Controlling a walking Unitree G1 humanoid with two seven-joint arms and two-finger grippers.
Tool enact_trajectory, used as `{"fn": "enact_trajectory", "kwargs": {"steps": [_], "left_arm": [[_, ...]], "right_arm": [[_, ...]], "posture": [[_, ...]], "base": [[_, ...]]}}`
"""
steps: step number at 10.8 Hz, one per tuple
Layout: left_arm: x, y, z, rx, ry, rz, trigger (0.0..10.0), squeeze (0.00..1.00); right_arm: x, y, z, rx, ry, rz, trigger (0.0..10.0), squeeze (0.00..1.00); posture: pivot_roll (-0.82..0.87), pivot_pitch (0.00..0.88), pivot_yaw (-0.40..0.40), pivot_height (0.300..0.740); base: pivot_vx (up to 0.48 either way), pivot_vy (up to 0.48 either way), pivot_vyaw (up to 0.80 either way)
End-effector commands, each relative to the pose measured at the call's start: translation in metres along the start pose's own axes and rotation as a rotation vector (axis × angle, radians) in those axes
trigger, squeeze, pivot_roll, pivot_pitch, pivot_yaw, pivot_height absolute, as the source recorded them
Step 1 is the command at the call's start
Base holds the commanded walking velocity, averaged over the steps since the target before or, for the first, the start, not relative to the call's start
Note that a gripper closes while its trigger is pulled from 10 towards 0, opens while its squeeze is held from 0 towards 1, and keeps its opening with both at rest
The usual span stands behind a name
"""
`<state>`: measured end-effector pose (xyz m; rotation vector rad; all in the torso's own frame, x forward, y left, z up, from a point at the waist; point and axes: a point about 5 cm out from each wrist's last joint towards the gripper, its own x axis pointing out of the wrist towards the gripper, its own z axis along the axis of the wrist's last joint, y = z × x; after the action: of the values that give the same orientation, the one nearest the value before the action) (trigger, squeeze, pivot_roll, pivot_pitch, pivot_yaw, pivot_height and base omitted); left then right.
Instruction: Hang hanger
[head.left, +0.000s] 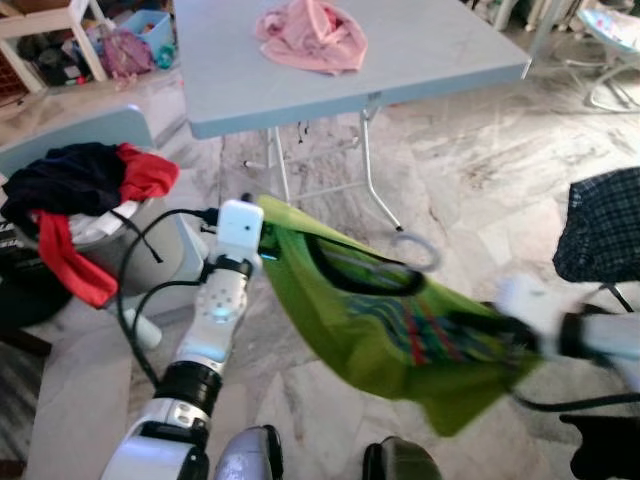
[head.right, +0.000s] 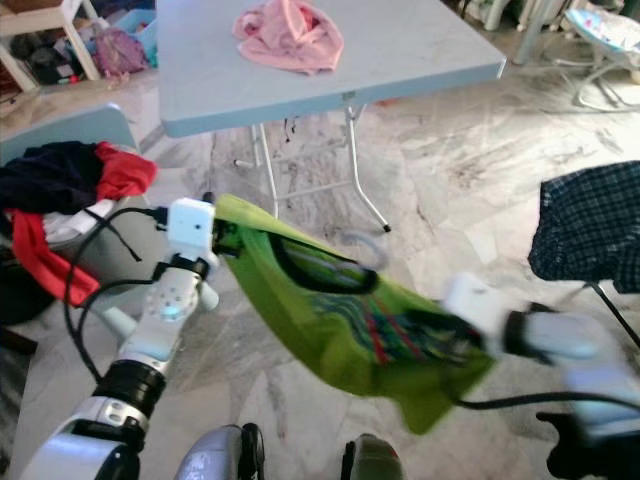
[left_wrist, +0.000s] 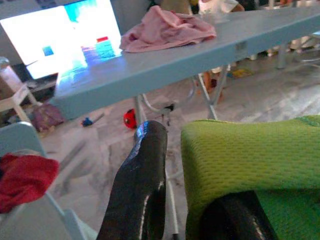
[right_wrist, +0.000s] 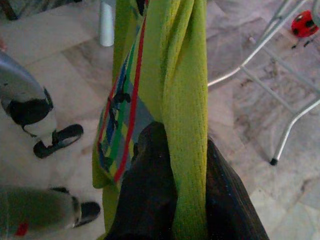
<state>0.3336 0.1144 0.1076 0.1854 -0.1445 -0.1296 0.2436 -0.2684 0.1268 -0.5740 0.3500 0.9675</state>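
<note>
green shirt (head.left: 400, 340) on a hanger (head.left: 415, 255), stretched between both grippers in front of the blue table (head.left: 400, 60)

the left gripper (left_wrist: 200, 210) holds up one shoulder of the shirt, its fingers (left_wrist: 142, 190) apart, the mesh fabric draped over one of them; the right gripper (right_wrist: 175, 200) clamps the other side, cloth squeezed between its fingers. the hanger's grey hook pokes out of the collar toward the table's legs. a pink cloth (head.left: 310, 35) lies on the table; a basket (head.left: 110, 225) of red and dark clothes sits left of the table.

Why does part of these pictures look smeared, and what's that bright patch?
In both eye views the right arm and the green shirt near it are smeared by motion blur, while the left arm looks fairly sharp. In the left wrist view a screen glares overexposed beyond the table. The right wrist view is dim.
</note>
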Motion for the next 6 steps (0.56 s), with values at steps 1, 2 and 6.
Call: {"fn": "enact_trajectory", "kwargs": {"steps": [1, 2, 6], "left_arm": [[-0.001, 0.024, -0.005, -0.025, 0.033, 0.102, 0.0, 0.00], [-0.003, 0.028, -0.012, -0.058, 0.076, 0.127, 0.0, 0.00], [-0.005, 0.029, -0.022, -0.116, 0.150, 0.137, 0.0, 0.00]], "right_arm": [[-0.019, -0.006, -0.007, 0.042, 0.037, -0.016, 10.0, 0.00], [-0.038, -0.009, -0.001, 0.072, 0.011, 0.026, 10.0, 0.00], [-0.096, -0.023, 0.024, 0.028, -0.047, 0.101, 10.0, 0.00]], "posture": [[-0.11, 0.150, 0.025, 0.740], [-0.11, 0.150, 0.026, 0.740], [-0.13, 0.155, 0.024, 0.740]], "base": [[0.000, 0.000, 0.00], [0.000, 0.000, 0.00], [0.000, 0.000, 0.00]]}}
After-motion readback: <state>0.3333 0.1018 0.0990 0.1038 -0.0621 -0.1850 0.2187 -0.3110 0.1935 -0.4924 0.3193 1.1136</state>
